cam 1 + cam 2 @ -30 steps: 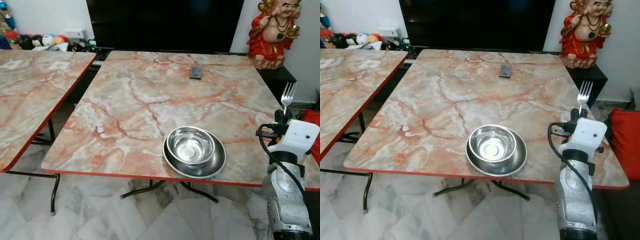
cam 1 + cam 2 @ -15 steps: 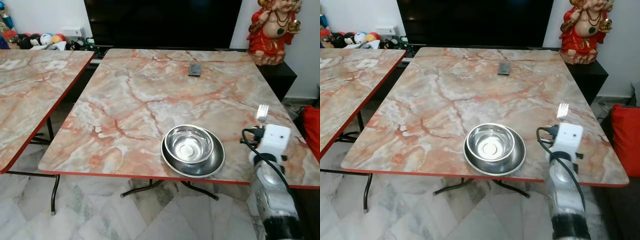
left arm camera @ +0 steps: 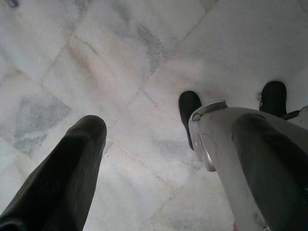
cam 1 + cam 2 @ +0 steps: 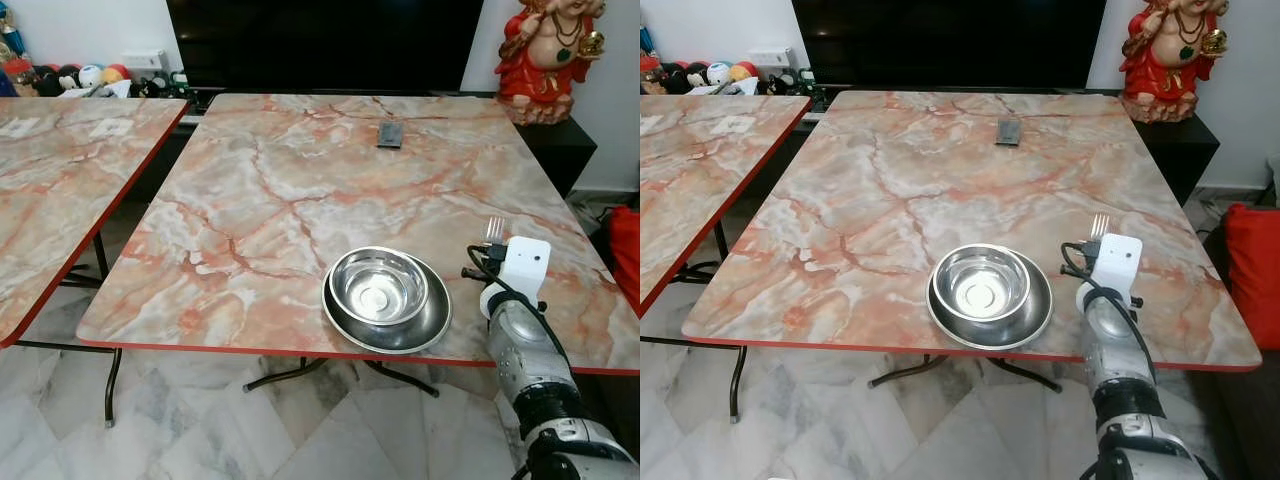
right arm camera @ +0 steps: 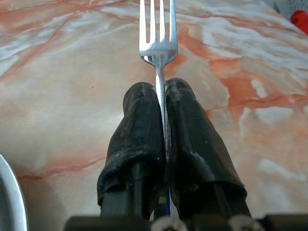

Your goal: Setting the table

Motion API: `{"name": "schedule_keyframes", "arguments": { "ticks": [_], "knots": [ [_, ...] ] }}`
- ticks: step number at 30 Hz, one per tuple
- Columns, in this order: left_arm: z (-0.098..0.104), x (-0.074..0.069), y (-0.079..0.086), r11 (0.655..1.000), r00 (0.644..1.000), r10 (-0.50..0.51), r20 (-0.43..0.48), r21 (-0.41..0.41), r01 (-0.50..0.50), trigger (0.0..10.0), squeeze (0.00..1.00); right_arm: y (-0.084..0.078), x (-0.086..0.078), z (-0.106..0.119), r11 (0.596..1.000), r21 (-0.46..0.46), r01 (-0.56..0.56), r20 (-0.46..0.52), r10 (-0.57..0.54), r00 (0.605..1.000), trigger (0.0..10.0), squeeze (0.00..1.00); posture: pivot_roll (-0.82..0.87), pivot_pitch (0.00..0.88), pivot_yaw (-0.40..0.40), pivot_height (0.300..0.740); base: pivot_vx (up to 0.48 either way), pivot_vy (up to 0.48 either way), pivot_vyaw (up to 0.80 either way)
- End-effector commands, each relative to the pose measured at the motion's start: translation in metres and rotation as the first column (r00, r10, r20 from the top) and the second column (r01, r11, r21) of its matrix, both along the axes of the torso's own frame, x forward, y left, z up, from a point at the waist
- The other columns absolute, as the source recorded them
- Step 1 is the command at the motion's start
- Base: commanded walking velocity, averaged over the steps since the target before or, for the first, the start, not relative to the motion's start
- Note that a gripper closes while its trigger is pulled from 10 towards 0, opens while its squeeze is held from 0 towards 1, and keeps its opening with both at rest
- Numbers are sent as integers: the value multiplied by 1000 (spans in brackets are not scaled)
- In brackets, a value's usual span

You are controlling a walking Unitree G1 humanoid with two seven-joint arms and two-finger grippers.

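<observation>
right gripper [image 5: 161, 103] fingers are pinching a shiny metal fork [image 5: 158, 33], handle hidden between them | fork is pointing forward low over the marble tabletop [image 4: 300, 190], just beside the round steel bowl [image 4: 379, 287] sitting in a plate [image 4: 420, 330] | left gripper [image 3: 144, 130] is hanging open over the floor
</observation>
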State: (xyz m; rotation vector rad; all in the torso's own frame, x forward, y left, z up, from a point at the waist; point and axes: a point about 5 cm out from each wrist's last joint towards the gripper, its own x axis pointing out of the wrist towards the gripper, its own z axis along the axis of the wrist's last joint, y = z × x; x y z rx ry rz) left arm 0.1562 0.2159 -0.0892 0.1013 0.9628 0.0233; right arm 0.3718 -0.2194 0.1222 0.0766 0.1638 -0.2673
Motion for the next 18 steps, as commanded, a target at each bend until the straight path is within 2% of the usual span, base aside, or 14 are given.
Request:
{"name": "schedule_keyframes", "arguments": {
  "ticks": [1,18],
  "knots": [
    [-3,-7,2,1000,1000,7,-31,2,-7,10000,0,-1,2,1,1000,4,4,4,-4,1000,10000,0,-9,115,24,740,0,0,0],
    [-2,-7,6,1000,1000,8,-30,8,-8,10000,0,11,4,-11,995,-31,-94,-58,92,994,10000,0,7,111,29,740,0,0,0]
  ]
}}
